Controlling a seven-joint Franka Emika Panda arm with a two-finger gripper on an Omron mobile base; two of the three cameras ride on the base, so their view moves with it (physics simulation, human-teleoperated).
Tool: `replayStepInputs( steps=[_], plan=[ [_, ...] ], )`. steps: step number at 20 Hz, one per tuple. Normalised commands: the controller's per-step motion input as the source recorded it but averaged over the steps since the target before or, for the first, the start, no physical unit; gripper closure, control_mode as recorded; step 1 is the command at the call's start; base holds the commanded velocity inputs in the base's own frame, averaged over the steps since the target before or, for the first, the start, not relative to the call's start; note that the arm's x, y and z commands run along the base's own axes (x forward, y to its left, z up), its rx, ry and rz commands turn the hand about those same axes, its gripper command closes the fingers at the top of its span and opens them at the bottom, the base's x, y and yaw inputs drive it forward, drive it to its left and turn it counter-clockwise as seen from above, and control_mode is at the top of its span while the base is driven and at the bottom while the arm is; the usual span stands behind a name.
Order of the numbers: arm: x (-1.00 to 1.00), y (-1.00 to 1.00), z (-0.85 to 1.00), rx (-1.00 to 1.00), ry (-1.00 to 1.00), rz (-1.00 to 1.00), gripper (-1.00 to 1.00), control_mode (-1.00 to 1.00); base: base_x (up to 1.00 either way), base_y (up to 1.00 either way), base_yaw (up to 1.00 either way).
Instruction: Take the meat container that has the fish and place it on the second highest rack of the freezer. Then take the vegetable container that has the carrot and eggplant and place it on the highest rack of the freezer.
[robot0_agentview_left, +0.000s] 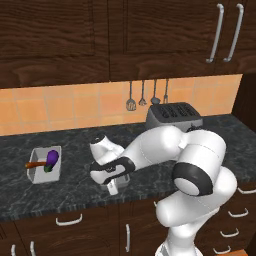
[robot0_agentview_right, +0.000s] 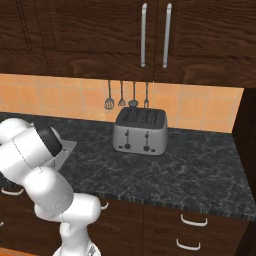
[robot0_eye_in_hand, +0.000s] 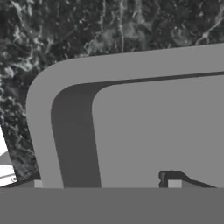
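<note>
Countertop (robot0_agentview_left: 75, 192) of dark marbled stone, orange tiled backsplash (robot0_agentview_left: 60, 107) behind.

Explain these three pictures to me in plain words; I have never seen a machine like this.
The white machine with dark joints is a robot arm standing at a dark speckled stone counter in a simulated kitchen. Two pictures come from cameras behind the arm, one on its left and one on its right. The third looks out from the hand itself, down into a grey tray with rounded corners.

On the counter sit a silver four-slot toaster and a light grey tray holding a purple eggplant and an orange carrot. The two-finger gripper is lowered at the nearer tray and looks open; nothing is lifted.
</note>
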Motion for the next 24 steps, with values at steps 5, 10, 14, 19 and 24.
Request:
replayStepInputs(
  steps=[5, 10, 14, 19, 24],
  plan=[
    [0.0, 0.0, -0.27, 0.01, 0.0, 0.0, 1.0, -1.0, 0.0, 0.0, 0.0],
    [0.0, 0.0, -0.25, 0.0, 0.0, 0.0, 1.0, -1.0, 0.0, 0.0, 0.0],
    [-0.24, 0.02, -0.04, -0.05, -0.06, 0.0, 1.0, -1.0, 0.0, 0.0, 0.0],
    [-0.62, 0.0, 0.49, -0.02, -0.19, 0.0, 1.0, -1.0, 0.0, 0.0, 0.0],
    [-0.71, 0.0, 0.96, 0.0, -0.18, 0.0, 1.0, -1.0, 0.0, 0.0, 0.0]
  ],
)
